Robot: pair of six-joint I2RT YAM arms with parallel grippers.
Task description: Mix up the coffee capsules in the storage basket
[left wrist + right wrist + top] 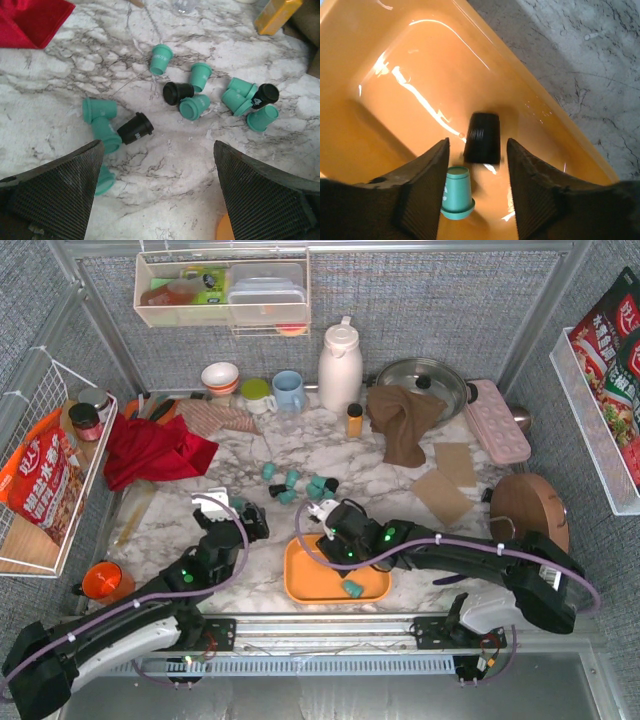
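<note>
The orange storage basket point(300, 588) lies on the marble near the front, and a teal coffee capsule point(352, 588) rests in it. My right gripper point(330, 525) hovers over the basket's far end. In the right wrist view its jaws point(477, 170) stand open, with a blurred black capsule point(482, 137) loose between them over the basket floor point(395, 100), beside the teal capsule point(456, 192). My left gripper point(157, 190) is wide open and empty above the marble. Several teal capsules point(161, 59) and black ones point(136, 128) lie scattered beyond it.
A yellow bottle point(354, 420) and a white thermos point(340, 365) stand behind the scattered capsules point(295, 483). A red cloth point(150, 450) lies at the left and a brown cloth point(405, 420) at the back right. An orange mug point(100, 580) sits at the front left.
</note>
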